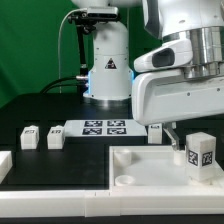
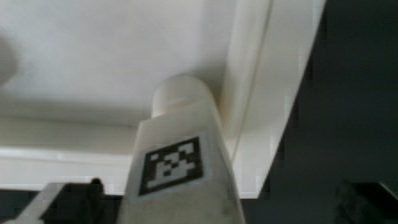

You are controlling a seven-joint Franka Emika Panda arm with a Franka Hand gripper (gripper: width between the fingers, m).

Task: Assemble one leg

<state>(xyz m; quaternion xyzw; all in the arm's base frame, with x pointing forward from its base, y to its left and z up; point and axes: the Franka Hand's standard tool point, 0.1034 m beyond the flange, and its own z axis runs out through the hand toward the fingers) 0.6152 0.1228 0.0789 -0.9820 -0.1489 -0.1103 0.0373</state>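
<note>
Pincer (image 2: 219, 202) open, fingers (image 2: 75, 203) clear either side of leg (image 1: 200, 151). Leg upright in corner of big white tray (image 1: 135, 153), exterior view's right. Risk: leg maybe loosely seated; off-centre closing could tilt or jam it.

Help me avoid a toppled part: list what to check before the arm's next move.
1. Leg centred between the claw fingers: not ok; it is nearer the left finger in the wrist view.
2. Claw closed on the leg: not ok; the wrist view shows dark gaps between the leg and both fingers.
3. Leg upright: ok in the exterior view.
4. Leg seated in a socket of the large white square piece: cannot tell; its lower end is hidden.
5. Leg's tag facing the wrist camera: ok.
</note>
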